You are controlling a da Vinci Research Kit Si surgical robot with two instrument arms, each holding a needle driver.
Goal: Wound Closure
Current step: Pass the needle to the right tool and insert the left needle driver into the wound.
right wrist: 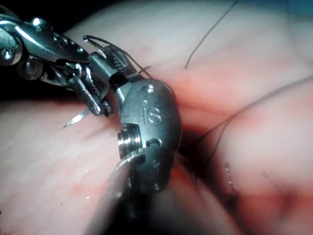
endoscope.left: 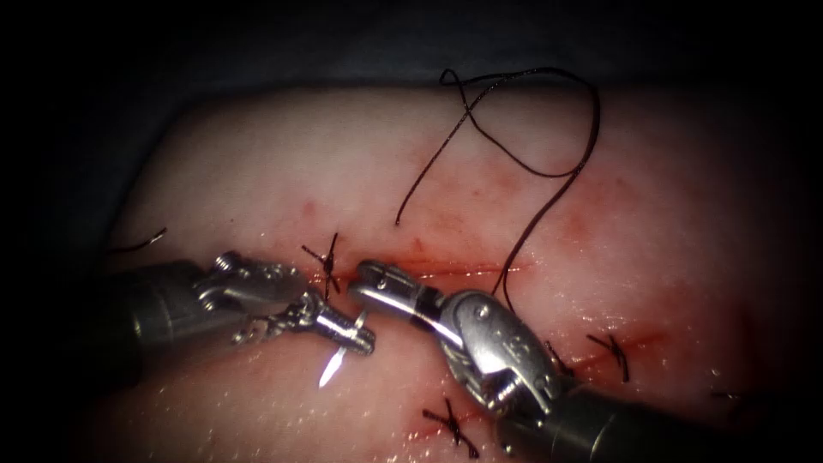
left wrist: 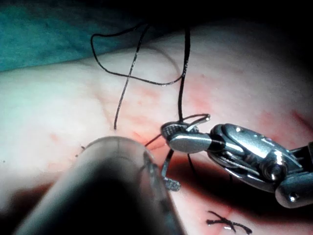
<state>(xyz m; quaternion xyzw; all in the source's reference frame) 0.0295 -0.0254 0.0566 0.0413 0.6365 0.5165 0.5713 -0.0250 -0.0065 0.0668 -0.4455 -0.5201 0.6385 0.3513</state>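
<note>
Left claw [endoscope.left: 364, 339] clamps needle [endoscope.left: 336, 363] near tip, clear of tissue [endoscope.left: 283, 171]; right claw [endoscope.left: 370, 276] has the needle's thread end between its jaws.

I count two tools: the left tool [endoscope.left: 356, 334] at lower left and the right tool [endoscope.left: 377, 279] from lower right. One needle [endoscope.left: 336, 364], one long thread [endoscope.left: 549, 171], one cut [endoscope.left: 463, 267] across one tissue [endoscope.left: 300, 154]. Three finished stitches [endoscope.left: 326, 261] show as dark crosses.
</note>
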